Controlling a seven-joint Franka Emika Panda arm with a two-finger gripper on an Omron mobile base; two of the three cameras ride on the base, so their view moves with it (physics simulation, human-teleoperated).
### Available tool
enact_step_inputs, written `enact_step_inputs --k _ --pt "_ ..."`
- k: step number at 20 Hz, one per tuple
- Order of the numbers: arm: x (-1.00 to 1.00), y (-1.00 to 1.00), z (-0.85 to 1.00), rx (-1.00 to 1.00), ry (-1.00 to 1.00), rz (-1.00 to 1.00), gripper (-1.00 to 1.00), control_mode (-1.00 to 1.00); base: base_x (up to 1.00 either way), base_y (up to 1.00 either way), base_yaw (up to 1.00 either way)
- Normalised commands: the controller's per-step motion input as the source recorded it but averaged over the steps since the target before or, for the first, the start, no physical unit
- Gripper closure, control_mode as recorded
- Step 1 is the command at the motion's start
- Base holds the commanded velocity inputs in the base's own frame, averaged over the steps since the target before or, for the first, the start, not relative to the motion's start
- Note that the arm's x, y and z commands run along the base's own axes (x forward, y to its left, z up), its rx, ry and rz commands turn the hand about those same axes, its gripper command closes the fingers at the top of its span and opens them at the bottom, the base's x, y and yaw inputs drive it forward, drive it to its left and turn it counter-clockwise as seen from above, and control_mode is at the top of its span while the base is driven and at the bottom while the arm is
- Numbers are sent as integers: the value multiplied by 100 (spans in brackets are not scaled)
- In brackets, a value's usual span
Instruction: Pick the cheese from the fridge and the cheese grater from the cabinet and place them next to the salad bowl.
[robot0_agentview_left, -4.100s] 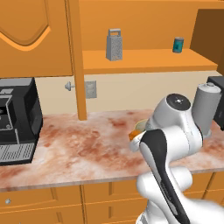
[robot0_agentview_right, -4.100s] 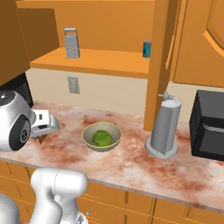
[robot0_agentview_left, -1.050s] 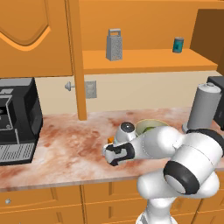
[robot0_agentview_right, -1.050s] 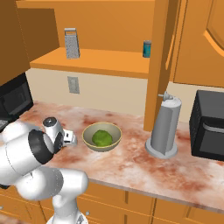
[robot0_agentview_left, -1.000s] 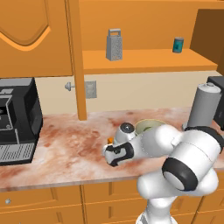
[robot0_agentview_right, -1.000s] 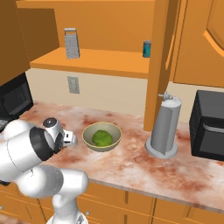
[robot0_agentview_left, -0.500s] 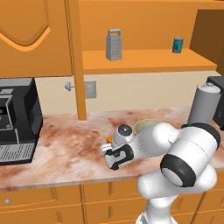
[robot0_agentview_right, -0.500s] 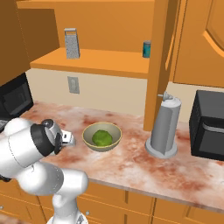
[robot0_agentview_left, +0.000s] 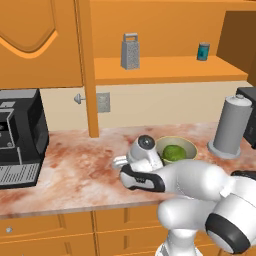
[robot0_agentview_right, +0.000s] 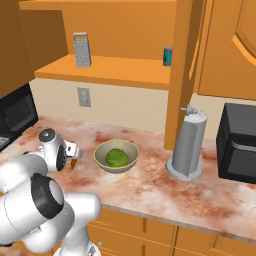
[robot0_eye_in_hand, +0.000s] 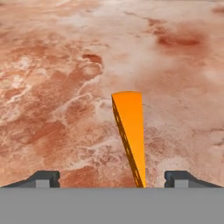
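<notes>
— Where is the cheese relative to the pincer?

— In the hand view the orange wedge stands between the two dark fingertips, a little nearer the right-hand one, with a clear gap on each side. Its narrow end runs down to the bottom of the picture, its broad end points away over the marbled reddish table.

— So the pincer is spread?

— Yes, spread wide, touching nothing that I can see. Whether the cheese rests flat on the table I cannot tell for sure.

— And from the base cameras?

— In the right base view the pincer is low over the table, just left of the salad bowl, with a bit of orange below it. In the left base view the hand is just beside the salad bowl too, on its left.

— The cheese grater?

— The cheese grater stands upright on the shelf of the open cabinet, well above the table, apart from a small teal can at the shelf's right. A grey cylinder stands right of the bowl, a black coffee machine at the far left.
</notes>
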Motion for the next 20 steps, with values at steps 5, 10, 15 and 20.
enact_step_inputs --k 5,10,15,20 --pt "-3 -14 84 11 0 0 -100 -100 0 0 0" --pt "-14 -42 52 4 -4 0 -100 -100 0 0 0" --pt "-62 -16 52 0 -4 -3 -100 -100 0 0 0" --pt "-81 -19 43 1 1 0 -100 -100 0 0 0"
